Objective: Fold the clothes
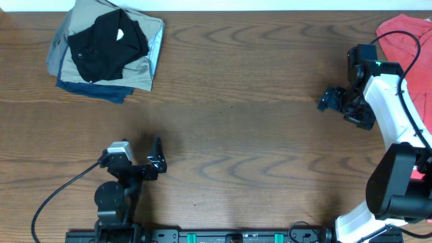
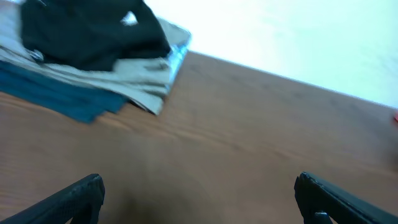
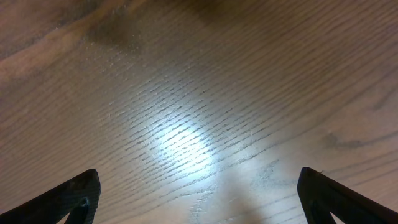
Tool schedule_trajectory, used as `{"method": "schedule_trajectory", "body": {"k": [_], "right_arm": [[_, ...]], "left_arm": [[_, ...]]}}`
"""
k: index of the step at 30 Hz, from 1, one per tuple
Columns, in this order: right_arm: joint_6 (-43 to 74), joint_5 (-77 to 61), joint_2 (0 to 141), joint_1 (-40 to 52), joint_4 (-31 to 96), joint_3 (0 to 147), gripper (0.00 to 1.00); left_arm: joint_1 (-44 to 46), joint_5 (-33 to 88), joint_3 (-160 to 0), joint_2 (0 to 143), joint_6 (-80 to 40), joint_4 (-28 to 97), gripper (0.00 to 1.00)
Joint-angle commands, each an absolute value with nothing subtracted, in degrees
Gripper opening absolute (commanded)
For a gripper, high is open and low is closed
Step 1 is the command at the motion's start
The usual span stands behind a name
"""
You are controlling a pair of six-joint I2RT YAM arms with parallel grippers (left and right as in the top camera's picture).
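Far left: black T-shirt (image 1: pixel 106 42) lies folded, somewhat lumpy, on top of a stack of beige and blue garments (image 1: pixel 143 66). This item looks done.

Near left: left gripper (image 1: pixel 158 156) is spread wide and holds nothing.

Right: right gripper (image 1: pixel 335 101) is spread wide over bare table (image 1: pixel 256 135).

Far right corner: red garment (image 1: pixel 405 37) lies unfolded and is probably next.

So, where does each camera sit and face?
Overhead: above the brown wooden table, looking down; left pincer and right pincer show.
Left wrist: low, facing the black soft-fabric T-shirt on the folded pile; own open fingers show.
Right wrist: facing down at bare wood; own open fingers show.
Shared: overhead and left wrist show the T-shirt.
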State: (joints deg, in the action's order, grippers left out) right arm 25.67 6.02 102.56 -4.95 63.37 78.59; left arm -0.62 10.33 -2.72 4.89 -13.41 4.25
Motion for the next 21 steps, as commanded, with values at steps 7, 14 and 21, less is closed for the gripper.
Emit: {"method": "schedule_trajectory", "body": {"k": [7,14,21], "right_arm": [[26.33,6.44,101.8,-5.19,63.44,79.07,0.99],[26.33,6.44,101.8,-5.19,63.44,79.07,0.99],[26.33,6.44,101.8,-5.19,63.44,79.07,0.99]], "left_arm": [[-0.8,1.63,-0.23,0.08,-12.4,3.84,0.98],[-0.89,1.63,-0.23,0.08,-9.85,3.92,0.98],[-0.89,1.65,-0.23,0.23,-9.89,3.88,0.98]]}}
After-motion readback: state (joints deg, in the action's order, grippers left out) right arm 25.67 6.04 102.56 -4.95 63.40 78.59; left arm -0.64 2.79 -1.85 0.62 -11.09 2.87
